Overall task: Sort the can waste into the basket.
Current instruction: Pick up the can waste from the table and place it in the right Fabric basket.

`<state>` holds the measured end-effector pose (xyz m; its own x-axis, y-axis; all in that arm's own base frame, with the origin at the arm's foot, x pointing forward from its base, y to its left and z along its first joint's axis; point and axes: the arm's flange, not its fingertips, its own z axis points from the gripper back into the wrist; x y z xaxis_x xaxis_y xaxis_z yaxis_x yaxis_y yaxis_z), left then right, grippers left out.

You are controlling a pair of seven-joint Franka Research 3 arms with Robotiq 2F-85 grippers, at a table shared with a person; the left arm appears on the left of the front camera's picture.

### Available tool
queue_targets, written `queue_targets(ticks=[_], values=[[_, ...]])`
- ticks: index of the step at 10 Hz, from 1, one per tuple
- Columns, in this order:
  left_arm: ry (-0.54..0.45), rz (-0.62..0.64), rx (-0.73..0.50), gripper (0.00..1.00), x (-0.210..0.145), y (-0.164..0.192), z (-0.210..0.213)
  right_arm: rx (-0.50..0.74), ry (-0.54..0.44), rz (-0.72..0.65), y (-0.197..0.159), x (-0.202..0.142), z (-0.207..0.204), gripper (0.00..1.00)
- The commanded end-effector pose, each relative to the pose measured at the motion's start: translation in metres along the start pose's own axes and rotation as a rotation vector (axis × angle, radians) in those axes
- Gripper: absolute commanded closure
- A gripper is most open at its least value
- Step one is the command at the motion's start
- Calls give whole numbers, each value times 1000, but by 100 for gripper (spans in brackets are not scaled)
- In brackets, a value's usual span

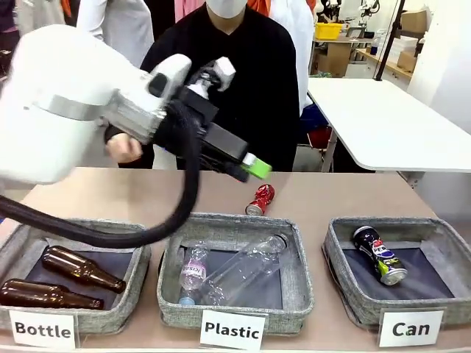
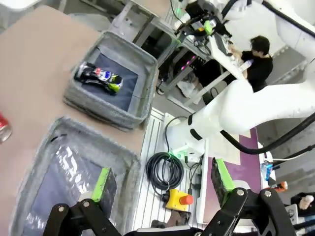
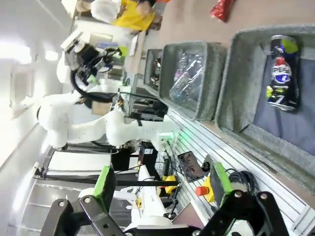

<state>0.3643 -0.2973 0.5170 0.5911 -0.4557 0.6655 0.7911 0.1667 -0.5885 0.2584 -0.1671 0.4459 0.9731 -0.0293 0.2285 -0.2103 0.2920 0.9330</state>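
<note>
The dark Pepsi can (image 1: pixel 379 255) lies on its side inside the grey basket (image 1: pixel 340 273) marked "Can" at the right; it also shows as the Pepsi can (image 2: pixel 99 77) and the Pepsi can (image 3: pixel 284 73). The crushed red can (image 1: pixel 260 199) lies on the table behind the middle basket, also seen as the red can (image 2: pixel 3 128) and the red can (image 3: pixel 222 9). My left gripper (image 1: pixel 254 168) hangs open above the table just left of the red can; its fingers (image 2: pixel 102 184) are spread wide with nothing between them. My right gripper (image 3: pixel 162 184) is open and empty, off the table's near side.
The "Plastic" basket (image 1: pixel 294 290) in the middle holds clear plastic bottles (image 1: pixel 239 270). The "Bottle" basket (image 1: pixel 18 246) at left holds two brown glass bottles (image 1: pixel 79 268). A person (image 1: pixel 235 81) sits at the far side, one hand (image 1: pixel 123 148) by the table edge.
</note>
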Motion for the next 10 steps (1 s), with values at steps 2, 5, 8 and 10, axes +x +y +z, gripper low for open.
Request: queue_targets(ticks=[2,5,8,10], values=[[-222,130,41,0,-58,21,114,122,82,-54,14,25,-50,0],[-456,278,32,0,-133,50,205,258,133,-124,25,47,-118,0],[-589,433,-7,0,-221,91,244,239,30,-193,26,67,-149,0],[-622,455,2,0,-258,107,248,152,-113,-212,19,76,-148,0]])
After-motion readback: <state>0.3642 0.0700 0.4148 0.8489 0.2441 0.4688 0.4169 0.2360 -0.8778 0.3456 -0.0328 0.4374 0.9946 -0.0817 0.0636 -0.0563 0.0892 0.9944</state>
